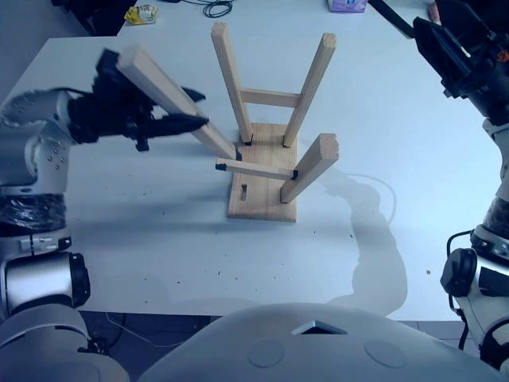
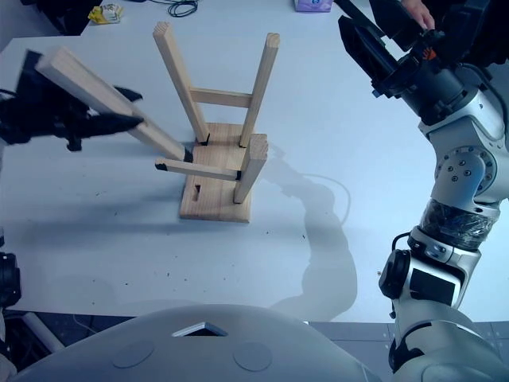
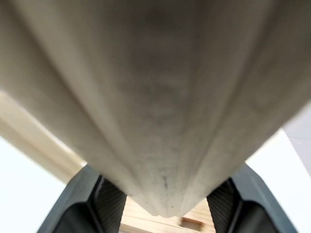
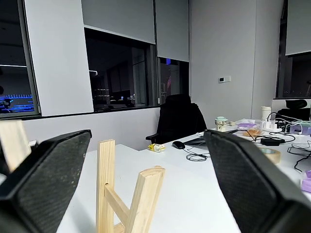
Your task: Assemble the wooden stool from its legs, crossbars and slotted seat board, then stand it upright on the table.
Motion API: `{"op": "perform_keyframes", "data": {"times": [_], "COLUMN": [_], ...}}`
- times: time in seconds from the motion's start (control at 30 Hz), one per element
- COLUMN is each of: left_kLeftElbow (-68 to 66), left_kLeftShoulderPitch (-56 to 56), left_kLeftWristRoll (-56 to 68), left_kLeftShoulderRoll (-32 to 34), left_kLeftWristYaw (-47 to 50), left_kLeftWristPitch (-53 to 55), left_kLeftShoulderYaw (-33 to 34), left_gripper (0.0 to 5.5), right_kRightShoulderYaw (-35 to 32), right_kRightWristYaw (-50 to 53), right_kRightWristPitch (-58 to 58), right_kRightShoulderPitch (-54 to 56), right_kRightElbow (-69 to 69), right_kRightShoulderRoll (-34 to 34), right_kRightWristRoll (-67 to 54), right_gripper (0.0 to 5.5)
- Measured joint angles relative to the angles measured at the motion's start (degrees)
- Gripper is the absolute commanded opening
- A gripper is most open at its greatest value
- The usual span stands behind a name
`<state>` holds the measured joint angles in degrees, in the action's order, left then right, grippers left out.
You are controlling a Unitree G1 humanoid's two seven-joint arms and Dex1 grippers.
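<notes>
So, the left gripper [image 1: 191,121] is clamped on the fourth leg [image 1: 163,79], and the right gripper [image 2: 367,36] hangs with its fingers apart.

On my feed the slotted seat board [image 1: 262,203] lies flat in the middle of the white table [image 1: 159,255]. Two far legs [image 1: 231,79] [image 1: 312,83] stand in its far end, joined by a crossbar [image 1: 270,98]. A near right leg [image 1: 312,165] sits tilted at its corner. A second crossbar [image 1: 254,169] runs left from it, ending just beside the foot of the held leg. The held leg slants steeply up to the left, with its lower end at the board's left edge. I cannot tell whether it is seated in a slot. My right gripper is raised over the table's far right, well apart from the stool, with nothing between its pads.
</notes>
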<state>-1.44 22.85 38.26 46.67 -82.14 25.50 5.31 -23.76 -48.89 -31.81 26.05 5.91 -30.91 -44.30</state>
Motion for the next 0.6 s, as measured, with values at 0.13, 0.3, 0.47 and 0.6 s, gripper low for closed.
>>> {"op": "perform_keyframes", "data": {"times": [0.13,0.3,0.47,0.6], "left_kLeftElbow": [2.1,3.8,5.1,6.1], "left_kLeftShoulderPitch": [-1.2,-2.3,-4.7,-6.8], "left_kLeftWristRoll": [-0.9,-1.2,-2.3,-2.5], "left_kLeftShoulderRoll": [0.0,-0.8,-2.5,-2.8], "left_kLeftWristYaw": [-0.7,-0.8,1.1,2.1], "left_kLeftWristPitch": [0.0,-0.2,-3.4,-6.5], "left_kLeftShoulderYaw": [-1.1,-2.7,-2.7,-2.5], "left_gripper": [2.06,2.06,2.06,2.06], "right_kRightShoulderYaw": [-1.3,-1.1,0.6,1.2], "right_kRightWristYaw": [0.4,0.7,0.1,-0.1], "right_kRightWristPitch": [0.0,0.0,0.0,0.6], "right_kRightShoulderPitch": [-0.4,-0.7,1.0,3.1], "right_kRightElbow": [0.0,-0.1,-2.2,-4.0], "right_kRightShoulderRoll": [-1.3,-1.5,-2.6,-3.2], "right_kRightWristRoll": [-0.6,-0.6,-0.6,-0.5], "right_gripper": [4.28,4.28,4.28,4.28]}}
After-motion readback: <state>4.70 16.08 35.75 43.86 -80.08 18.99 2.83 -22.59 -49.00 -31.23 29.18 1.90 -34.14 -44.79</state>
